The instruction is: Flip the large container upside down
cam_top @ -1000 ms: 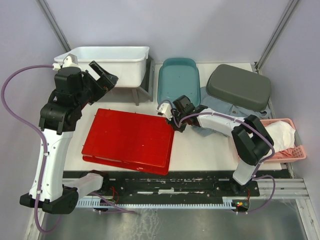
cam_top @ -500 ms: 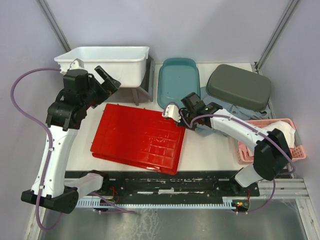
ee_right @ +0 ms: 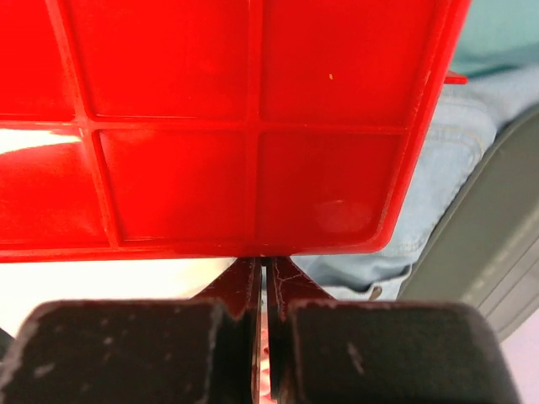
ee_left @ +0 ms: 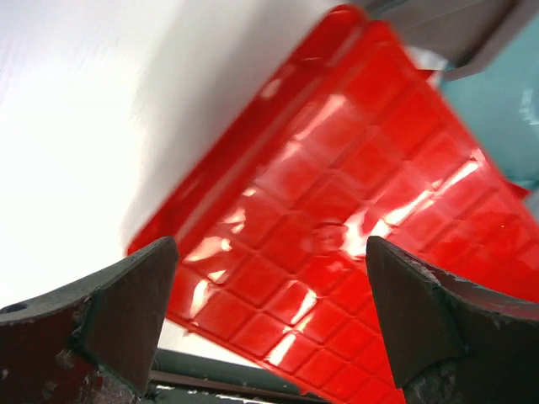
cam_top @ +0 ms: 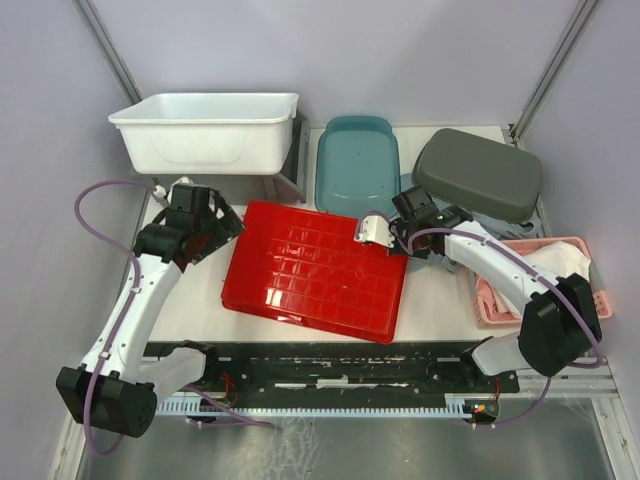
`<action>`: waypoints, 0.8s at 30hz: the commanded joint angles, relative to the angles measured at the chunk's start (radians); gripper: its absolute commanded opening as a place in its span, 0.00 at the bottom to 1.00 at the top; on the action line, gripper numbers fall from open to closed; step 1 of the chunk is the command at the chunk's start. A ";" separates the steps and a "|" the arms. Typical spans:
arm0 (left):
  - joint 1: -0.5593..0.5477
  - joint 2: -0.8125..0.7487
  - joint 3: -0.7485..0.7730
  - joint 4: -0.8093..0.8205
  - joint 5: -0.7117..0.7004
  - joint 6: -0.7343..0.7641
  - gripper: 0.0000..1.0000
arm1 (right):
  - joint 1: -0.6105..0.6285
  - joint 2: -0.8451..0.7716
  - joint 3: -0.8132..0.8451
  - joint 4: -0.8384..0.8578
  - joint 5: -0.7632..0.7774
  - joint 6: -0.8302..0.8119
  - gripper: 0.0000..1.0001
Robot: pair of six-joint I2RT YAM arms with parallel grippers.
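Red container [cam_top: 315,272] near the middle of the surface [cam_top: 195,300], ribbed grid face upward, one short side toward the left edge, the other toward the right edge. Whether fully flat or a little raised at one corner: cannot tell.

Right gripper [cam_top: 392,243] at the container's far right corner, clenched on the rim there. In the right wrist view, fingers [ee_right: 152,345] pressed all but together, only a sliver between, tips meeting the red edge, denim cloth [ee_right: 459,160] just past the corner.

Left gripper [cam_top: 225,232] just off the container's left short side, released. Fingers [ee_left: 118,303] spread wide in the left wrist view, gridded red face showing between them, nothing held.

Along the far edge: white tub [cam_top: 205,130] at the far left corner, teal tray [cam_top: 357,160] beside it, grey shell [cam_top: 478,172] toward the far right corner. Pink basket [cam_top: 595,303] at the right edge, white cloth [cam_top: 565,262] inside.
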 commanded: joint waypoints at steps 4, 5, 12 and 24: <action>0.029 -0.045 -0.159 0.085 -0.030 0.049 0.99 | -0.064 -0.109 -0.098 0.138 0.128 -0.123 0.02; 0.030 -0.044 -0.189 0.101 -0.015 0.049 0.99 | -0.063 -0.114 -0.094 0.135 0.122 -0.123 0.02; 0.029 -0.048 -0.369 0.229 0.165 0.041 0.99 | -0.068 -0.134 -0.047 0.082 0.098 -0.112 0.02; -0.176 -0.014 -0.471 0.394 0.377 -0.040 1.00 | -0.128 -0.120 0.077 -0.049 0.169 -0.127 0.02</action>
